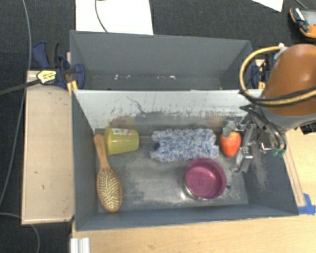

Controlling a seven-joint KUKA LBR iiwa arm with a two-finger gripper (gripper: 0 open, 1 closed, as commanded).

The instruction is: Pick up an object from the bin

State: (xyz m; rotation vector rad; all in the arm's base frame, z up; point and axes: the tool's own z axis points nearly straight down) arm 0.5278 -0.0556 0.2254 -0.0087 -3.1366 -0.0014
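Orange toy (230, 144) lies at right end of bin (147, 107), between blue rag (183, 143) and end effector (241, 154), just beside it. Open or closed: cannot tell. Advice: centre over toy, stay clear of purple bowl (204, 179).

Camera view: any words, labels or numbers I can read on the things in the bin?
No text can be read.
Yellow jar: a pale patch on its side, perhaps a label, too blurred to read.
Wooden hairbrush, blue fluffy cloth, purple bowl, orange thing: no writing seen.
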